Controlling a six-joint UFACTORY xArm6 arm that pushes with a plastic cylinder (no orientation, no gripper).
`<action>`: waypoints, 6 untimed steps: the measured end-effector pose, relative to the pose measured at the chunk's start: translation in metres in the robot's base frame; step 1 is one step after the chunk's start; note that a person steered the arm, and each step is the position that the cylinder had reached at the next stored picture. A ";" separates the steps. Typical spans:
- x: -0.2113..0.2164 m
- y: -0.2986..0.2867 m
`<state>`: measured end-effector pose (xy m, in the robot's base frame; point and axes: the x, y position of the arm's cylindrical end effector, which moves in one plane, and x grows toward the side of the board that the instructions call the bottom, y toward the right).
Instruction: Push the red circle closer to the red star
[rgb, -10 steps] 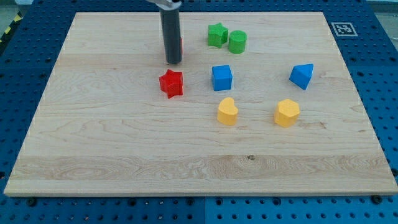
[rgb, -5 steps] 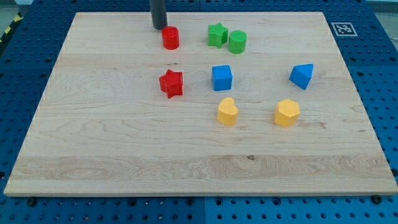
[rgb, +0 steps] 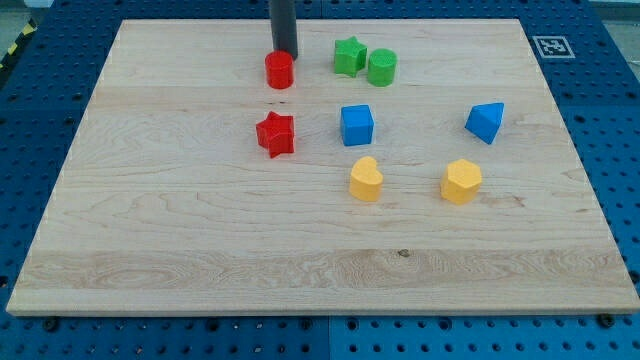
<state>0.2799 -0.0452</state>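
Red circle (rgb: 279, 70): above red star (rgb: 275, 134), apart; my tip (rgb: 285, 53), a gripless tool holding nothing, seemingly touches its top edge

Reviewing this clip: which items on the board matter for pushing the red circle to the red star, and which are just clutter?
Job: red circle; red star; my tip, just above the circle toward the view's top.

Clutter: green star; green cylinder; blue cube; blue block; yellow heart; yellow block.

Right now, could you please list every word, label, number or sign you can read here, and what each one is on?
No readable words or numbers anywhere.
The only sign is a black-and-white square marker on the blue table just beyond the board's edge at the view's top right; it is a pattern, not text.
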 end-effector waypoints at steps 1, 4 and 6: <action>0.012 0.004; 0.006 -0.035; 0.023 -0.014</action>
